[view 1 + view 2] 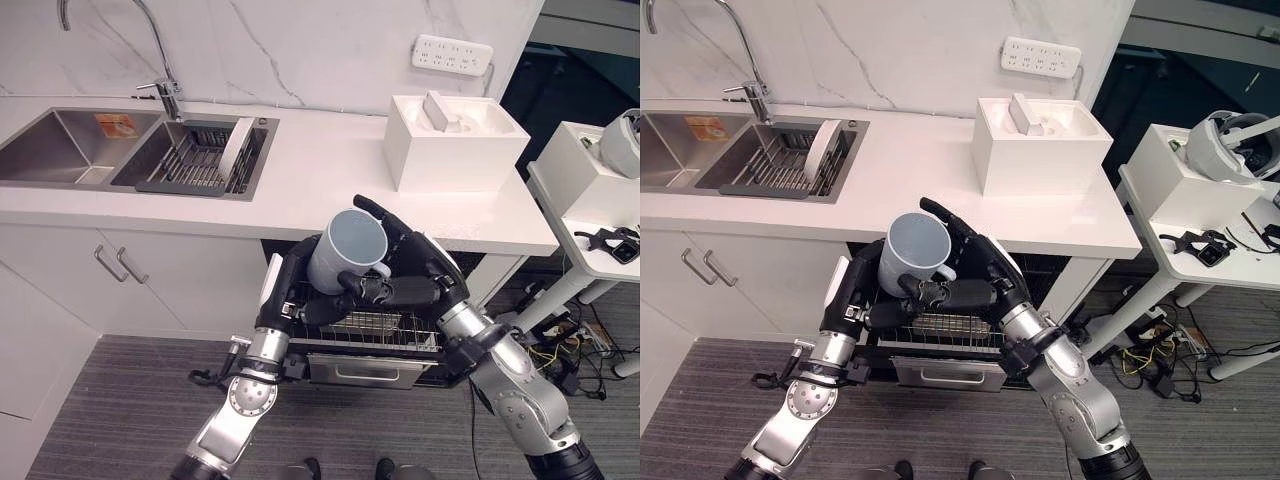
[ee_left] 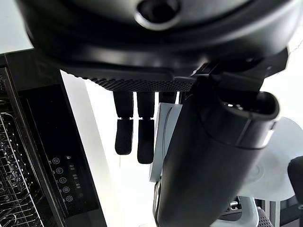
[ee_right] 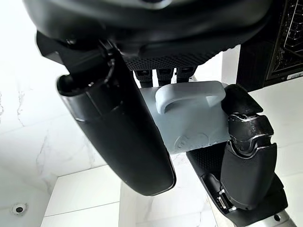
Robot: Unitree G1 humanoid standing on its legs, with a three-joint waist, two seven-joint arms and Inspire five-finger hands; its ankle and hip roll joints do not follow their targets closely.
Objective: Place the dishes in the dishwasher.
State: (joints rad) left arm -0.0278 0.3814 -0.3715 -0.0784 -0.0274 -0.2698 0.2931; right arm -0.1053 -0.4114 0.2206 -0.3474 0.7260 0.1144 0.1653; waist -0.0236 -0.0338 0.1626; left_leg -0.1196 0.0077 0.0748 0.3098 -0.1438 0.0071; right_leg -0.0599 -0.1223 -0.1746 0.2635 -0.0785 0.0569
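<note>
We see a kitchen corner set up inside a lab or office. A white counter runs along a marble-look wall, with a steel double sink, a curved tap and a dish rack holding a plate. Under the counter sit white cupboards and an open dishwasher. Beside it stand a work table with gear, a wall power strip and loose cables on the floor.

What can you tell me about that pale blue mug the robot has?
The pale blue-grey ceramic-looking mug is empty, with one loop handle on its side. It is tilted, its open mouth facing up towards the camera. The dark left hand holds it above the pulled-out dishwasher rack from one side, with the right hand still open at the other.
</note>
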